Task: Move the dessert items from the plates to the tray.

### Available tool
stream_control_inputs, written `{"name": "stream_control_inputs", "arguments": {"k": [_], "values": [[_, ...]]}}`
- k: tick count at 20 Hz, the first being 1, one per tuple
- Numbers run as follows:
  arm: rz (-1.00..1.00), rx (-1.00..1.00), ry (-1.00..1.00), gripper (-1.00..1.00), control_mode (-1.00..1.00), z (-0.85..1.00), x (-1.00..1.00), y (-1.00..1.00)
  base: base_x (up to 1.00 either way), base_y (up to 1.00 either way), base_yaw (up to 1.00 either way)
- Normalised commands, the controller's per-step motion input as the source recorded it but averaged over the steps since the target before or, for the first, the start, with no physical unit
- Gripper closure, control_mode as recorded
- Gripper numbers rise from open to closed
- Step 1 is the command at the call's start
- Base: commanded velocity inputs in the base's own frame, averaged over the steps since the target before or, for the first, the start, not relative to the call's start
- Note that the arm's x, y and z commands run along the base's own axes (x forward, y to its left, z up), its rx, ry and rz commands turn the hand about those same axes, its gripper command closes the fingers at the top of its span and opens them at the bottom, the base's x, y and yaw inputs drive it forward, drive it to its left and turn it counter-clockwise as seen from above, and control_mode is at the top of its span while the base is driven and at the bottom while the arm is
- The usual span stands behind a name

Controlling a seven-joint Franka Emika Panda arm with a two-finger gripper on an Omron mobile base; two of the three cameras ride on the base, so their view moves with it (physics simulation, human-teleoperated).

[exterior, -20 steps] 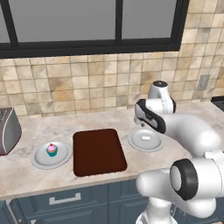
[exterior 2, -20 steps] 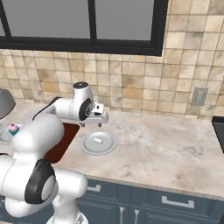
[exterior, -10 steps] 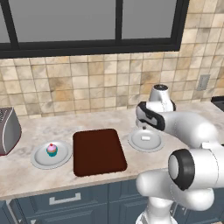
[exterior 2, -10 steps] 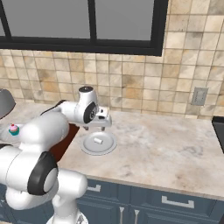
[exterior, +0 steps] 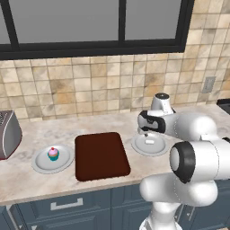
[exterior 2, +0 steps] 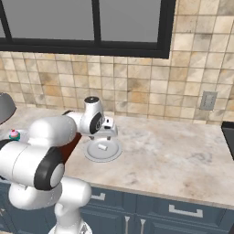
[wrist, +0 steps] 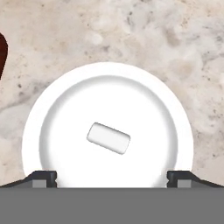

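The white block (wrist: 108, 138), a small rounded rectangle, lay at the centre of the right plate (wrist: 48, 109), its long axis running from ten to four o'clock in the hand view. The gripper (wrist: 111, 177) hung above it, fingers spread wide, empty.

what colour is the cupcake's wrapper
Teal, under pink frosting on the cupcake; best seen in the left base view.

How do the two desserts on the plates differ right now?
The cupcake is pink-frosted with a red cherry and teal wrapper and stands upright; the white block is plain and lies flat. The cupcake sits left of the tray, the white block right of it, under the hand. Each rests on a round grey plate.
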Motion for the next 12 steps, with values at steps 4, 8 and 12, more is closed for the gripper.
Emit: {"name": "stream_control_inputs", "arguments": {"k": [4,8,12], "values": [[0.0,0.0,0.0,-1.0,-1.0,-0.27,0.16,0.0,0.0,0.0,0.0],[0.0,0.0,0.0,-1.0,-1.0,-0.21,0.06,0.0,0.0,0.0,0.0],[0.0,0.0,0.0,-1.0,-1.0,-0.16,0.0,0.0,0.0,0.0,0.0]]}}
